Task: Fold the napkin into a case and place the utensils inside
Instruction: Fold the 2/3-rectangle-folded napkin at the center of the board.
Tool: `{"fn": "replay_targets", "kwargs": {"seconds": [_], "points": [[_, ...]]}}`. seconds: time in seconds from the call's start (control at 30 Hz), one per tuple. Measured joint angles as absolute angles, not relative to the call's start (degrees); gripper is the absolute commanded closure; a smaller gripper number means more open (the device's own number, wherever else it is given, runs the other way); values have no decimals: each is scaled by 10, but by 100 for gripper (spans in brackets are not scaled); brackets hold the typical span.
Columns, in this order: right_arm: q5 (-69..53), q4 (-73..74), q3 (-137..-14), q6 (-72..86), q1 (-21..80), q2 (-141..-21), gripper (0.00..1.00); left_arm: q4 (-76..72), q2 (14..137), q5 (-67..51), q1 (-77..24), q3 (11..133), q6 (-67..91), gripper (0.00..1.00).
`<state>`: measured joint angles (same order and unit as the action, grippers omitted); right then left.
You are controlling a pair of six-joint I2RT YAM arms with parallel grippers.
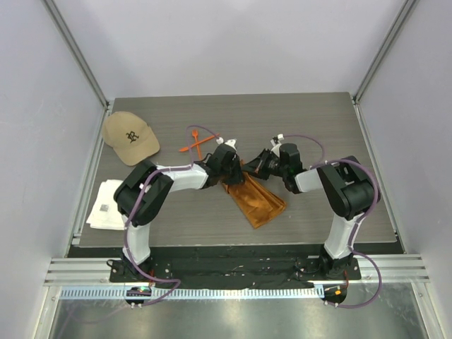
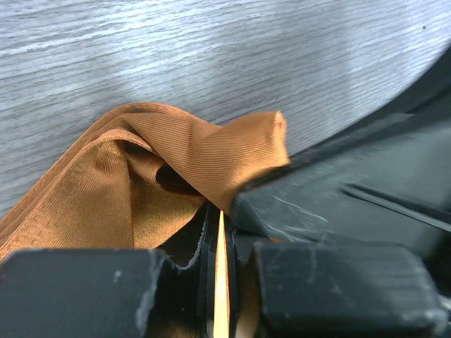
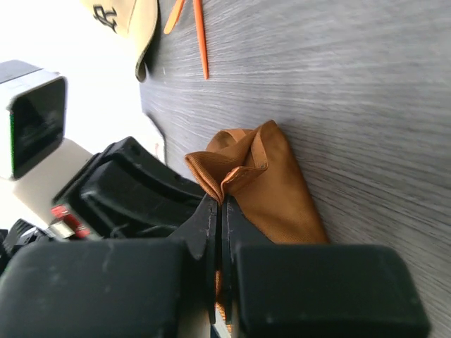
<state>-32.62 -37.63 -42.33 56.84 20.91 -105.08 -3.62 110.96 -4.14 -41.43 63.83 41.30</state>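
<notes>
Left tool [image 2: 220,236] and right tool [image 3: 220,220] pinching napkin [image 1: 258,201], arms angled inward

A dark grey wood-grain table [image 1: 318,113] is seen enclosed on three sides by plain pale walls [image 1: 233,42], with aluminium posts [image 1: 80,56] set at the far corners. The scene is lit evenly, and a ribbed aluminium rail [image 1: 78,272] is mounted along the near edge.

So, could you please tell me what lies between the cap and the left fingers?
The two orange utensils, lying crossed; the top view shows them.
</notes>
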Motion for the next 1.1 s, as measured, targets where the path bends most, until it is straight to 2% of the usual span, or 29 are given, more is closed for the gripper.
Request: {"fn": "replay_targets", "kwargs": {"seconds": [0.17,0.5,0.83,1.1], "points": [[-319,-450,-385,627,213,-1081,99,-39,1096,-51,-414,621,396,89],[-311,-469,-374,644,218,-1084,99,-45,1014,-66,-414,560,388,90],[-310,-457,-375,632,217,-1083,99,50,906,6,-407,537,434,94],[-310,-439,-376,620,217,-1067,99,66,929,39,-382,519,434,97]]}}
